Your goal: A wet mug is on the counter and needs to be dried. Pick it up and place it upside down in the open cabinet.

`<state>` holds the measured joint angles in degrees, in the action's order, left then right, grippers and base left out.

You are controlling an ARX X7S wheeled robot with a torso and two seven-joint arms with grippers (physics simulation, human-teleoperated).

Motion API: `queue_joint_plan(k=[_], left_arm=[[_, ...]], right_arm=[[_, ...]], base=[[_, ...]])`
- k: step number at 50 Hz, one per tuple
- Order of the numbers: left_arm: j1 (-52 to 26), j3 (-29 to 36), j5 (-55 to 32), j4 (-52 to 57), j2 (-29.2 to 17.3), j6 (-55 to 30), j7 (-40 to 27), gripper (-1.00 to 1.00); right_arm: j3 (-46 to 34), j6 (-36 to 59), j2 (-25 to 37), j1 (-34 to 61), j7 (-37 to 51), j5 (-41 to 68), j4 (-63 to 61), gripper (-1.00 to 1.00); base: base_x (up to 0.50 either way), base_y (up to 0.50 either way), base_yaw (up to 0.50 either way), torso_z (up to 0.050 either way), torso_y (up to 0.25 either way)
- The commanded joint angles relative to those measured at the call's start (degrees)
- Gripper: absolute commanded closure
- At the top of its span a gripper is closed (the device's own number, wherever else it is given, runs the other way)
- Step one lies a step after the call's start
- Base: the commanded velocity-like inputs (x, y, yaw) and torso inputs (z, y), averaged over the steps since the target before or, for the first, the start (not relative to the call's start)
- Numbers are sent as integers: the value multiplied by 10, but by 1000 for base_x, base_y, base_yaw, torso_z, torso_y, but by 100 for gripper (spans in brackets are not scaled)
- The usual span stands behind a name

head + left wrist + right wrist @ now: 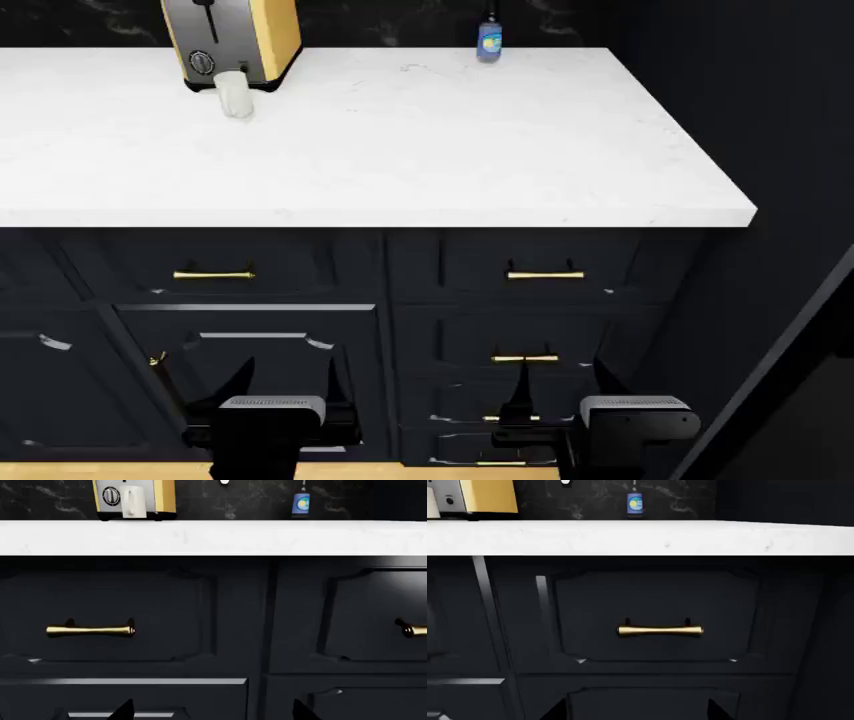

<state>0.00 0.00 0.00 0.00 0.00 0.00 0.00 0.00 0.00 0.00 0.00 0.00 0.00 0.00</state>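
mug stood at counter far edge, touching toaster | both grippers spread, nothing held | risk: toaster struck during reach

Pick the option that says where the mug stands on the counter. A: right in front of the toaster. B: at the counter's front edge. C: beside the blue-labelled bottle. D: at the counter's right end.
A: in the head view the mug stands upright against the front of the toaster, far from the bottle.
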Motion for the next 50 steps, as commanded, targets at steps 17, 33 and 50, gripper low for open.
queue_joint_plan(k=[17,33,50], left_arm=[[-6,34,-44,0,-32,-18,-31,-100],[1,49,-63,12,-45,-24,-40,-100],[-800,35,-161,-336,-114,-398,-18,-100]], right_arm=[[-47,26,33,1,31,20,-13,-100],[-59,23,45,-4,38,44,-18,-100],[-71,662,268,609,-73,121,-112,-100]], base=[[27,441,0,0,0],[32,500,0,0,0],[4,59,0,0,0]])
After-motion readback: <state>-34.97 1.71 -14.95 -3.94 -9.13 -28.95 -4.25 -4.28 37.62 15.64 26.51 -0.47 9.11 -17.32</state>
